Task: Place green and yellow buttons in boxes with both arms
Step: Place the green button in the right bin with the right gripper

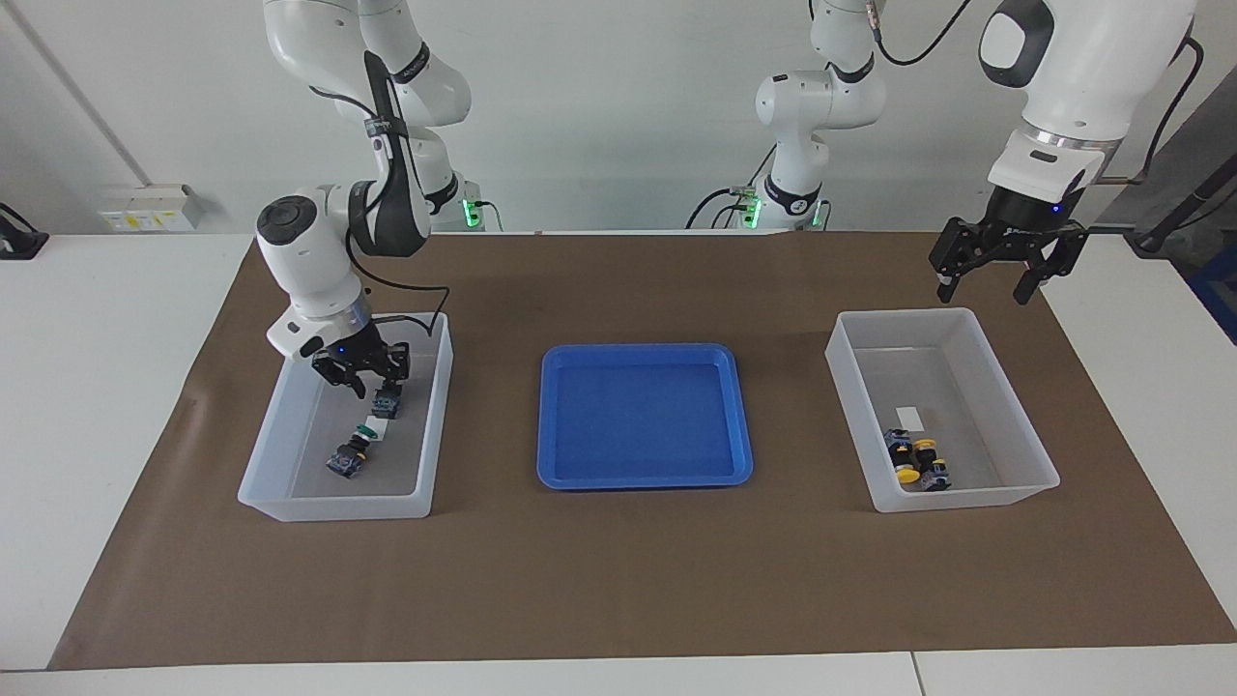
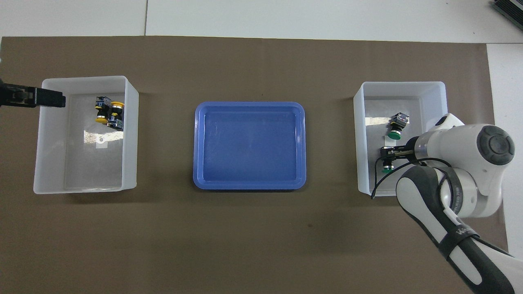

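Note:
Two yellow buttons (image 1: 916, 461) lie side by side in the box (image 1: 966, 500) at the left arm's end; they also show in the overhead view (image 2: 109, 112). My left gripper (image 1: 995, 280) is open and empty, raised over that box. Two green buttons are in the other box (image 1: 338, 509). One green button (image 1: 348, 460) lies on its side on the floor (image 2: 397, 126). The other green button (image 1: 387, 399) sits right at the tips of my right gripper (image 1: 379, 385), which is low inside the box with its fingers apart.
A shallow blue tray (image 1: 646, 476) with nothing in it lies between the two boxes on the brown mat (image 1: 618, 580). Each box has a small white label on its floor. White tabletop surrounds the mat.

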Controlling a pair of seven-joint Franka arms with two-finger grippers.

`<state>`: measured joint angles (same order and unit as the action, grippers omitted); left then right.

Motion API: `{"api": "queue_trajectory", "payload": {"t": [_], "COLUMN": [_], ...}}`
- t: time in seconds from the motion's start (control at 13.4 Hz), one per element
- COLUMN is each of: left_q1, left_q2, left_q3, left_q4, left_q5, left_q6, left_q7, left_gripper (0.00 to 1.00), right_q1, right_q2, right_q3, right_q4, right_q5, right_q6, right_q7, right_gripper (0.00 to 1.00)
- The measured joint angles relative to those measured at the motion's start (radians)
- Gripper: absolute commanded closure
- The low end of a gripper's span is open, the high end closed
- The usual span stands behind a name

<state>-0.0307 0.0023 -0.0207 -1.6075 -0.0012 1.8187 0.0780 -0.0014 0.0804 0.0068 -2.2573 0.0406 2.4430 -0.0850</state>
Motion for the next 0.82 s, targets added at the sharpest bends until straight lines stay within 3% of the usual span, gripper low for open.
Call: {"api": "queue_trajectory", "payload": {"t": [0.22,0.82], "left_q1": [0.001,0.002], "left_q2": [0.008,-0.001], "left_q3": [0.004,0.008], "left_q4": [0.014,0.003], "left_q5": [0.000,0.000], "left_q6": [-0.072,-0.115], "left_q7": [0.000,0.000], "left_gripper": [0.00,0.00], "right_q1": [0.000,-0.001], "right_q2": [-0.009,-0.090], "right_q3": [0.000,0.001], "right_q4": [0.074,0.400], "right_q5": [0.000,-0.087], "right_q6": [-0.053,-0.506], "right_q7": [0.010,0.183], "right_gripper": [0.00,0.00]}}
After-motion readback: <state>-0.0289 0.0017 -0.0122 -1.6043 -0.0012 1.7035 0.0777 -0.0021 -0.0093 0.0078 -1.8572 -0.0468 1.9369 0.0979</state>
